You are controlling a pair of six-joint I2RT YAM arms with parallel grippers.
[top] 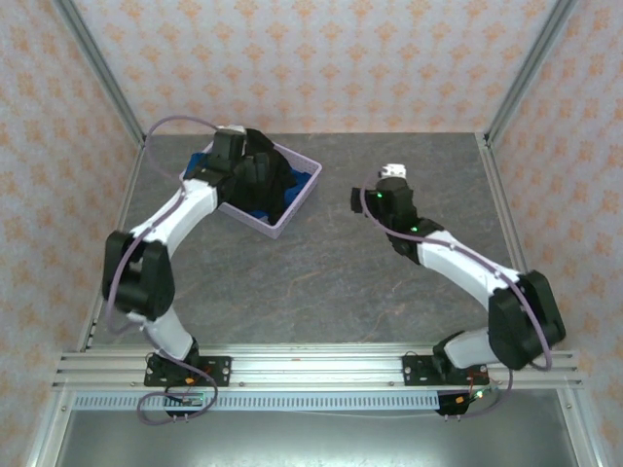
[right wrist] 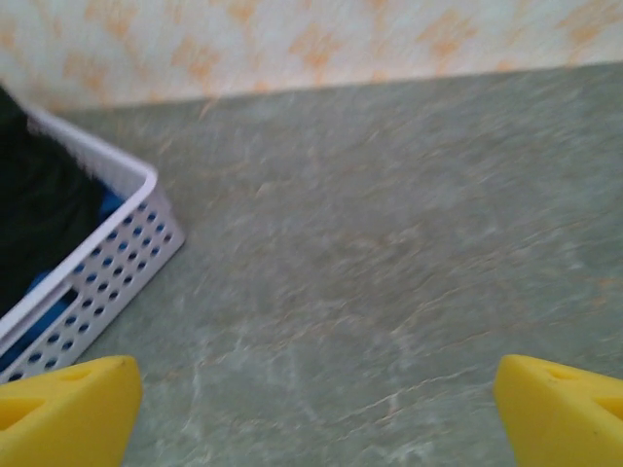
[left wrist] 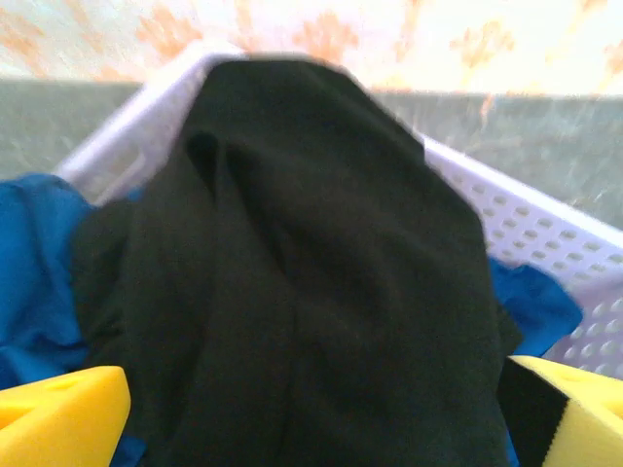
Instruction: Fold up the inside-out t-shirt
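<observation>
The top camera looks down from above and behind the arm bases onto the whole worktop (top: 321,263). The left wrist camera sits close over the basket (left wrist: 545,243) at 11 o'clock (the t-shirt (left wrist: 321,272) right at its lens). The right wrist camera skims the worktop, sharing that basket at its 9 o'clock.

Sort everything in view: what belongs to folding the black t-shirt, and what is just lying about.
Job in hand:
black t-shirt, heaped in the basket
left gripper, open over it
right gripper, open above the table

Lying about:
blue cloth, in the same basket
the basket itself
</observation>
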